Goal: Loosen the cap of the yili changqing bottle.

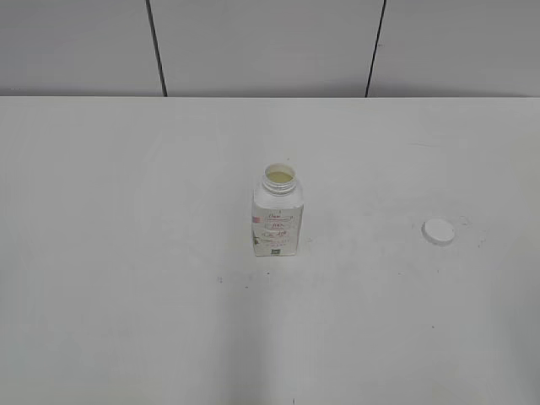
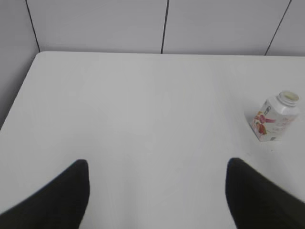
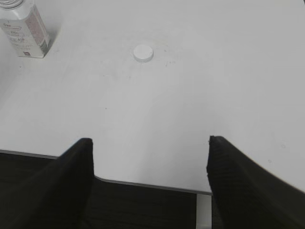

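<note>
The yili changqing bottle [image 1: 277, 213] stands upright at the middle of the white table with its neck open and pale liquid showing inside. It also shows in the left wrist view [image 2: 275, 118] and at the top left of the right wrist view [image 3: 25, 29]. The white cap [image 1: 439, 230] lies flat on the table to the bottle's right, apart from it, and shows in the right wrist view [image 3: 143, 53]. My left gripper [image 2: 156, 167] is open and empty, well left of the bottle. My right gripper [image 3: 150, 143] is open and empty above the table's front edge. Neither gripper shows in the exterior view.
The white table [image 1: 126, 253] meets a grey panelled wall [image 1: 270, 46] at the back. Its left edge [image 2: 16, 102] and front edge [image 3: 143, 183] show in the wrist views. Faint dark specks mark the table near the bottle.
</note>
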### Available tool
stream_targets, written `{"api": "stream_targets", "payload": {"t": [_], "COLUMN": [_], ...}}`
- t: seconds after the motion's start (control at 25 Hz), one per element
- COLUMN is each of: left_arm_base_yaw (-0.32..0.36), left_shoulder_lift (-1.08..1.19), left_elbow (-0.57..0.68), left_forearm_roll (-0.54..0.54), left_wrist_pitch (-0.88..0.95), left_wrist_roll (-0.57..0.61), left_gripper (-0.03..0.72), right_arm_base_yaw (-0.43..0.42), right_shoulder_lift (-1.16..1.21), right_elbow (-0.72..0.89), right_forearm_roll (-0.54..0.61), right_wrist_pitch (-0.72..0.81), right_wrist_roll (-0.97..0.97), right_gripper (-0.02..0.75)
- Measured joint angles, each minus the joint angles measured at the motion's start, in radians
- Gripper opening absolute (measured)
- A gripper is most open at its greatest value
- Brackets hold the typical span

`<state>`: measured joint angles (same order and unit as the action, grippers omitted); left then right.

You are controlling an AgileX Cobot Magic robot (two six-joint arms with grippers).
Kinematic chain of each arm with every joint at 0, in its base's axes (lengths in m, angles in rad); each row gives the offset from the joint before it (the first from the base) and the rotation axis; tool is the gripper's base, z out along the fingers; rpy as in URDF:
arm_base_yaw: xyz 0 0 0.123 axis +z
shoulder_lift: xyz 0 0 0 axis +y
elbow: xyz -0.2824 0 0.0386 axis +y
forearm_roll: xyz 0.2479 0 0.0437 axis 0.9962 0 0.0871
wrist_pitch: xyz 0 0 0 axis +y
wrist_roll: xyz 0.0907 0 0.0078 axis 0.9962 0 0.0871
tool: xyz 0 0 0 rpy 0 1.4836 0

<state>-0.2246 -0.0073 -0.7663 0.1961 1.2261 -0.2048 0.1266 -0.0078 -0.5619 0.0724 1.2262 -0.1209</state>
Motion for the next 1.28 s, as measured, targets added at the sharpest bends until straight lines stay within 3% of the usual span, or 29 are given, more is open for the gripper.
{"api": "stream_targets", "payload": {"t": [0.32,0.68,1.28], "left_arm_base_yaw": [0.000,0.000,0.023], "left_shoulder_lift": [0.000,0.000,0.000], "left_elbow": [0.187,0.243,0.245], "left_forearm_roll": [-0.038,-0.099,-0.104], "left_wrist_pitch": [0.007,-0.152,-0.165], "left_wrist_roll": [0.004,0.012,0.019], "left_gripper": [0.536,0.536,0.533], "right_arm_base_yaw": [0.000,0.000,0.000], "right_shoulder_lift": [0.000,0.000,0.000], "right_elbow": [0.047,0.048,0.048], "right_forearm_roll": [-0.002,-0.004,-0.006], "right_wrist_pitch": [-0.114,-0.128,-0.129], "right_wrist_roll": [-0.010,-0.011,-0.013], "right_gripper": [0.585,0.585,0.585]}}
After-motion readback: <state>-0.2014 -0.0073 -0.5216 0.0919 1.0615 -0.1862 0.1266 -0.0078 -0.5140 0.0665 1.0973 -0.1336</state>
